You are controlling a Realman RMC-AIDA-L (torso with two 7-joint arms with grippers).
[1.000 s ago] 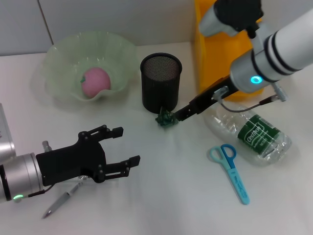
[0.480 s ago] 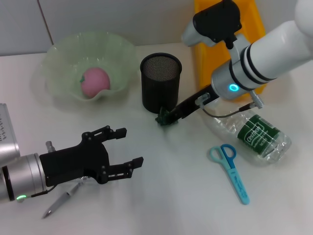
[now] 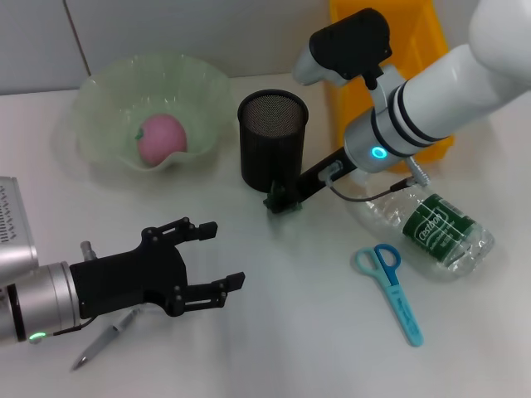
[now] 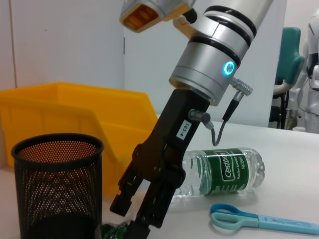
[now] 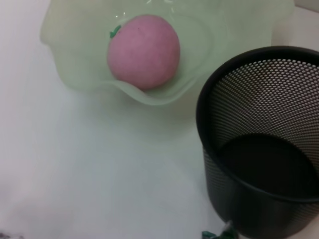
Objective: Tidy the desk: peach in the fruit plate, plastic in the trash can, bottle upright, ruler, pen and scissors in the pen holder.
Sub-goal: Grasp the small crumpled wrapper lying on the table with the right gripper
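1. At the foot of the holder [image 3: 274,137], mid-bench, the right tool [image 3: 282,197] is down on the green plastic [image 3: 280,201], its jaws still open at the scrap; I judge this is the pick-up, since the plastic belongs in the yellow bin [image 3: 390,66] at the bench's far edge, just behind that arm.
2. The plastic sits on the bench touching the holder's base, so the tool comes in low and slanted to avoid the mesh wall.
3. Near the bench's front left corner the left tool [image 3: 211,253] hovers with fingers spread wide, holding nothing. The pen [image 3: 108,336] lies just under it, likely its next target.
4. The peach [image 3: 162,137] already rests in the plate [image 3: 108,99] at the far left.
5. The bottle [image 3: 431,224] lies on its side toward the right edge, the scissors [image 3: 390,286] flat just in front of it; both await handling. No ruler shows.
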